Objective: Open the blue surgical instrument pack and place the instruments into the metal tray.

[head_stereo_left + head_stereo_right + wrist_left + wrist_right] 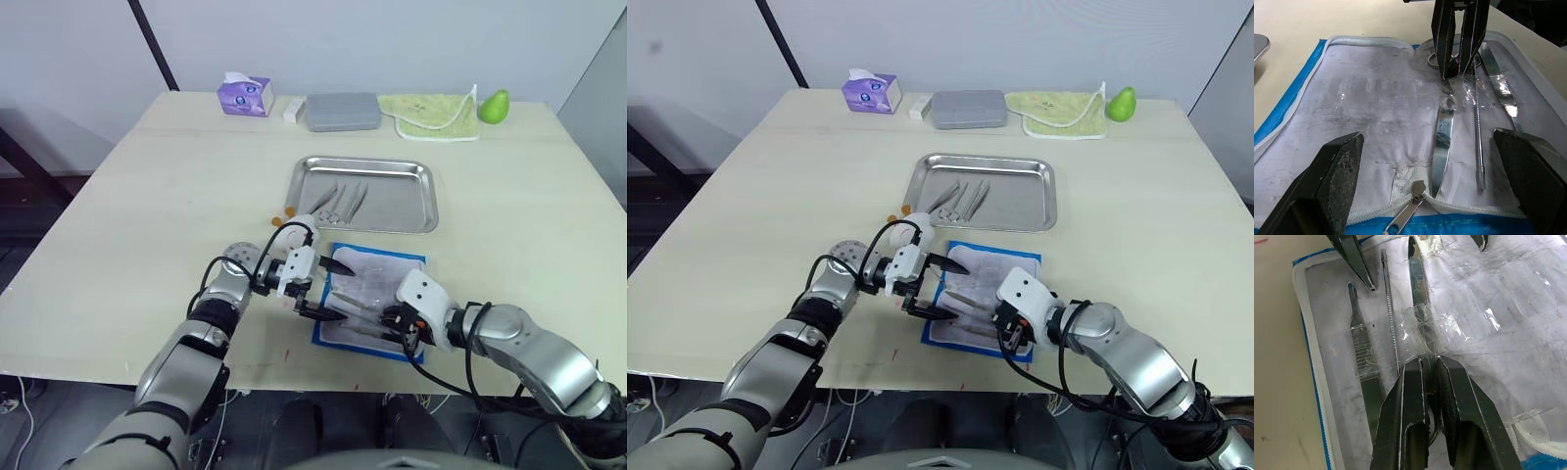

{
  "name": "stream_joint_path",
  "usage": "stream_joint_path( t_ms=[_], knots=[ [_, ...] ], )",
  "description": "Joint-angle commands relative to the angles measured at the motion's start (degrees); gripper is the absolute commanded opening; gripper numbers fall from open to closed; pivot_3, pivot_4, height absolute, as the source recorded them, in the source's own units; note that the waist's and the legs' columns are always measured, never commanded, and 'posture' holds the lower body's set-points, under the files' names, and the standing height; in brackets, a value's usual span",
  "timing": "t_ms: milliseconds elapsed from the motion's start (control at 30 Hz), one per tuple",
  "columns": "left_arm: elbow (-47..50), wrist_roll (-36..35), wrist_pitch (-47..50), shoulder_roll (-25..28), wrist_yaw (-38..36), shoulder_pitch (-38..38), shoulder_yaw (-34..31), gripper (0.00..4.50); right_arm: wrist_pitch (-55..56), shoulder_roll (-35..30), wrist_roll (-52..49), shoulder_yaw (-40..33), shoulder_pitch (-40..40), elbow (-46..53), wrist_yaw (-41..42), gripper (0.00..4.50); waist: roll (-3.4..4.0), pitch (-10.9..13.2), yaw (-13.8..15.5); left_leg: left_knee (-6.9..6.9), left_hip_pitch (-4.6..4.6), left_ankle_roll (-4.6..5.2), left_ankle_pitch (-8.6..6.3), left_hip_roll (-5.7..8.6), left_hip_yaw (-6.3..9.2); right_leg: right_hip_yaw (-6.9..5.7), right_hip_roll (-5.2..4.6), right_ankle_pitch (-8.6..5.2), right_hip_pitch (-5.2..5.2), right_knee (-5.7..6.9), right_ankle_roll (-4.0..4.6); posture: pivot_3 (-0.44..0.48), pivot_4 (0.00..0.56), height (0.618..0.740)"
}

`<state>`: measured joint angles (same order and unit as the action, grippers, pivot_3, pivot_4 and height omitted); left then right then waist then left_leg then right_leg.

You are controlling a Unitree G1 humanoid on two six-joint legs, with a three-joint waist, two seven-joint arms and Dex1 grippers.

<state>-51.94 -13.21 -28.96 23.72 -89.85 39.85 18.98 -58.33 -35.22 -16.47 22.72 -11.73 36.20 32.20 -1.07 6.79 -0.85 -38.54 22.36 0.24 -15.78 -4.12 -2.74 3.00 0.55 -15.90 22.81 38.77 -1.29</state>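
Observation:
The blue surgical instrument pack (377, 269) lies unzipped and flat near the table's front edge, its pale lining up. Three instruments rest on the lining under clear tape: a ring-handled blade (1442, 132), a thin rod (1478, 142) and a flat handle (1361, 347). My right gripper (1430, 364) is shut on the ring end of the bladed instrument (1420, 298). My left gripper (336, 290) hovers open over the pack's left edge, nothing between its fingers. Behind the pack, the metal tray (402, 211) holds several instruments (343, 201).
Along the far edge stand a purple tissue box (243, 95), a small white block (292, 110), a grey case (342, 111), a green cloth (431, 116) and a green pear-shaped object (494, 106). Small orange bits (289, 209) lie left of the tray.

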Motion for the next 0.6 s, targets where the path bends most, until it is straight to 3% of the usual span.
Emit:
stream_joint_path(
  t_ms=[33,600],
  knots=[
    [-2.53,3.73,-0.46,0.37,-2.65,-2.13,2.33,4.50,-1.51,-2.20,0.41,1.10,-1.27,-1.30,1.37,0.05,0.00,0.00,0.00,0.00,0.00,0.00,0.00,0.00,0.00,0.00,0.00,0.00,0.00,0.00,0.00,0.000,0.150,0.740],
    [-2.07,4.65,0.11,-0.44,-2.65,-2.02,1.91,4.50,-8.67,-4.10,-3.24,2.61,-13.66,1.38,6.26,0.05,0.07,0.07,0.12,0.01,0.28,0.00,0.00,0.03,0.01,-0.03,-0.09,0.01,0.27,0.00,0.00,0.000,0.150,0.740]
  ],
)
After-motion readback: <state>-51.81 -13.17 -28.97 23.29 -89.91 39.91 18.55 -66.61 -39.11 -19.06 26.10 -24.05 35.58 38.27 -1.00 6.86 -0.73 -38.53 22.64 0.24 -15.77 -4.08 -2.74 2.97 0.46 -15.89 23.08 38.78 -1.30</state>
